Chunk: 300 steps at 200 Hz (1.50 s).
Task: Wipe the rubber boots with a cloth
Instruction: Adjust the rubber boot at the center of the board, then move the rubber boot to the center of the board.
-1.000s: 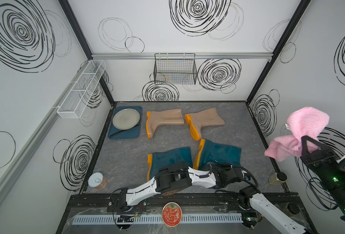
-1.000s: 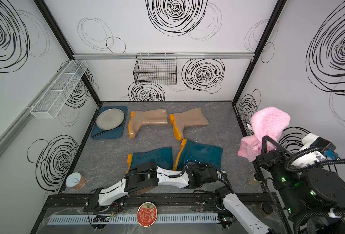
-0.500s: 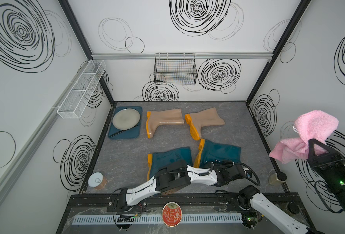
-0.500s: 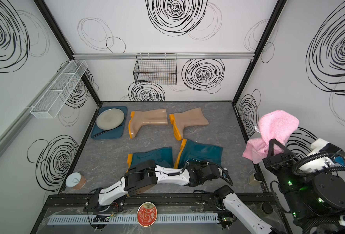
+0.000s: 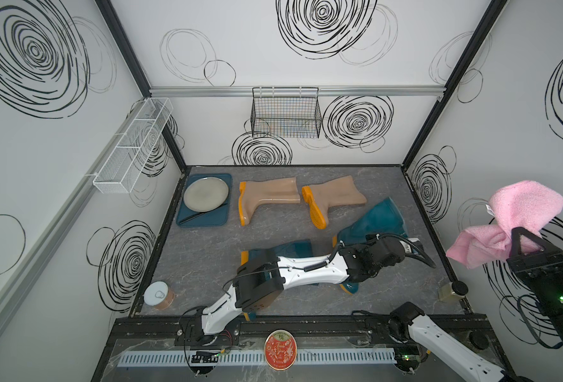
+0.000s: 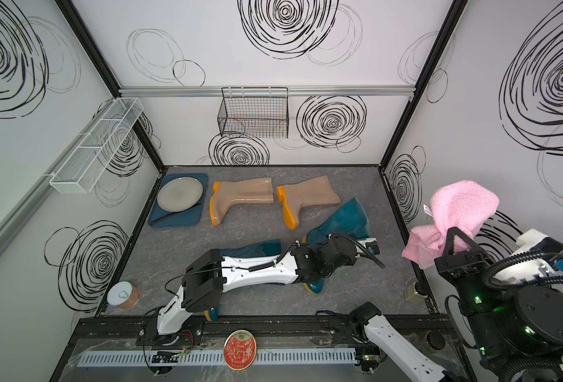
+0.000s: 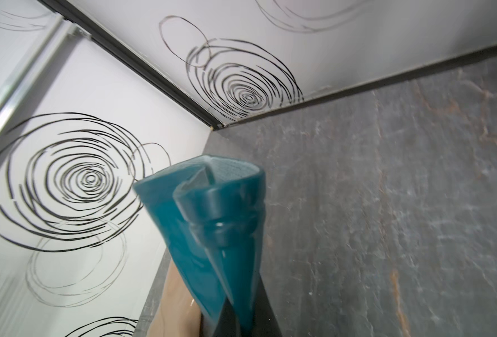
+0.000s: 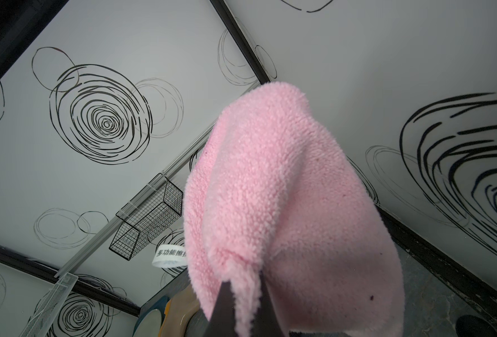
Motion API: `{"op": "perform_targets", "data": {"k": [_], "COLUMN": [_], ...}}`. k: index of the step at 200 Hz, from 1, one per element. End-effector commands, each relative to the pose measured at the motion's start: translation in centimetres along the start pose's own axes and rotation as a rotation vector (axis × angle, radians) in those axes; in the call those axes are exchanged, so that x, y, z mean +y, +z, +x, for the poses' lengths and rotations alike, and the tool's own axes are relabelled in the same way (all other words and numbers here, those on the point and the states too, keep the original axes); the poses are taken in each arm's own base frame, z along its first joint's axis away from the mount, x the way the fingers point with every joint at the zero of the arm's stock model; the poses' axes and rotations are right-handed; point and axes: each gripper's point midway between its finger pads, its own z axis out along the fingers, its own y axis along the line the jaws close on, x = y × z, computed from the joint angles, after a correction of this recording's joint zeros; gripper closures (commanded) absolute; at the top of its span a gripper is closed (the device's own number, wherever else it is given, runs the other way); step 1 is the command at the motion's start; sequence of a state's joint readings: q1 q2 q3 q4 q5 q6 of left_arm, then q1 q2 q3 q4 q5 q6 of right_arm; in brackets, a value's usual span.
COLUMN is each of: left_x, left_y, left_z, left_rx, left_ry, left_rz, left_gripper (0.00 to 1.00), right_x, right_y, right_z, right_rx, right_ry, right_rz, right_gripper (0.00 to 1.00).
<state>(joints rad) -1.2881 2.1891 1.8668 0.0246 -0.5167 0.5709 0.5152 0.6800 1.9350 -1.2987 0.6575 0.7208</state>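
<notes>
The left gripper (image 7: 243, 315), clamped shut on the teal boot (image 5: 377, 218) tilted up at 4 o'clock, seems to present it for wiping; the right gripper (image 5: 523, 238), pinching the pink cloth (image 5: 526, 205) aloft at 3 o'clock, must next swing down onto it.

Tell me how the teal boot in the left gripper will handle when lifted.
Probably floppy: the teal boot has a creased, folded-in top rim. Likely slippery: its surface is glossy, so it may slide within the left gripper.
</notes>
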Motion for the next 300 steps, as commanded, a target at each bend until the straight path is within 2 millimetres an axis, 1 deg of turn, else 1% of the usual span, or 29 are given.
{"op": "perform_targets", "data": {"k": [1,16,26,37,48,57,70,89,104,119,148,173,192,208,216,232,241,251,257,259,261,262,270,279,291,299,300], "left_x": [5.0,6.3,7.1,7.0,6.9,6.9,6.2,5.0,4.7,5.2,7.1,7.5,7.5,7.0,6.2,4.1,2.7,1.2,0.4,0.2,0.0,-0.1,-0.9,-1.4,-2.0,-2.2,-2.2], "left_y": [-2.4,-2.5,-2.8,-3.0,-3.0,-2.7,-1.9,-1.1,-0.9,-0.6,-0.3,-0.5,-0.6,-0.7,-0.7,-0.9,-1.1,-1.4,-1.6,-1.7,-1.8,-1.8,-2.3,-2.9,-3.6,-4.0,-4.0], "left_z": [-5.4,-5.7,-5.8,-5.5,-4.6,-3.3,-1.0,2.9,6.1,9.5,15.5,19.1,21.3,22.0,22.0,21.0,20.4,19.5,19.1,19.0,18.8,18.7,18.1,17.5,16.8,16.9,17.0], "left_rx": [-0.147,-0.177,-0.205,-0.243,-0.249,-0.229,-0.189,-0.108,-0.044,0.013,0.124,0.198,0.243,0.264,0.269,0.261,0.257,0.246,0.242,0.241,0.239,0.238,0.228,0.208,0.182,0.182,0.184], "left_ry": [-0.144,-0.243,-0.349,-0.454,-0.525,-0.58,-0.652,-0.728,-0.767,-0.813,-0.896,-0.93,-0.963,-0.957,-0.981,-0.97,-0.966,-0.98,-0.993,-0.996,-1.003,-1.005,-1.025,-1.052,-1.086,-1.096,-1.094], "left_rz": [-0.089,-0.115,-0.144,-0.142,-0.17,-0.205,-0.21,-0.222,-0.253,-0.28,-0.339,-0.375,-0.396,-0.387,-0.375,-0.331,-0.313,-0.281,-0.267,-0.263,-0.259,-0.256,-0.245,-0.236,-0.217,-0.221,-0.221], "left_gripper": [1.0,1.0,1.0,1.0,1.0,1.0,1.0,1.0,1.0,1.0,1.0,1.0,1.0,1.0,1.0,1.0,1.0,1.0,1.0,1.0,1.0,1.0,1.0,1.0,1.0,1.0,1.0], "right_x": [-0.5,-0.6,-0.7,-0.7,-0.6,-0.6,-0.6,-0.8,-0.6,-0.4,0.2,0.6,0.7,0.7,0.7,0.5,0.4,0.6,1.0,1.1,1.2,1.2,2.0,2.3,2.1,1.5,1.3], "right_y": [-0.6,-0.5,-0.4,-0.1,0.3,0.7,1.3,2.1,2.8,3.4,4.6,5.5,6.0,6.3,6.4,6.7,7.1,7.9,8.6,8.6,8.9,8.9,9.7,10.3,11.2,11.7,11.9], "right_z": [-1.2,-1.4,-1.4,-1.2,-0.6,0.0,1.0,2.4,3.5,4.5,6.3,7.6,8.3,8.6,8.8,9.3,10.0,11.4,12.8,13.0,13.7,13.7,15.7,17.3,19.6,21.1,21.5], "right_rx": [-0.043,-0.052,-0.054,-0.051,-0.041,-0.031,-0.012,0.012,0.035,0.061,0.106,0.134,0.149,0.155,0.157,0.165,0.185,0.23,0.275,0.279,0.302,0.302,0.354,0.392,0.435,0.458,0.464], "right_ry": [0.016,0.011,0.004,-0.003,-0.013,-0.019,-0.029,-0.035,-0.044,-0.054,-0.075,-0.085,-0.097,-0.111,-0.113,-0.13,-0.148,-0.174,-0.185,-0.186,-0.191,-0.191,-0.187,-0.179,-0.173,-0.176,-0.176], "right_rz": [0.01,0.025,0.036,0.042,0.046,0.048,0.05,0.054,0.047,0.045,0.034,0.023,0.023,0.031,0.032,0.043,0.058,0.061,0.049,0.046,0.039,0.039,0.0,-0.018,-0.018,-0.003,0.003], "right_gripper": [1.0,1.0,1.0,1.0,1.0,1.0,1.0,1.0,1.0,1.0,1.0,1.0,1.0,1.0,1.0,1.0,1.0,1.0,1.0,1.0,1.0,1.0,1.0,1.0,1.0,1.0,1.0]}}
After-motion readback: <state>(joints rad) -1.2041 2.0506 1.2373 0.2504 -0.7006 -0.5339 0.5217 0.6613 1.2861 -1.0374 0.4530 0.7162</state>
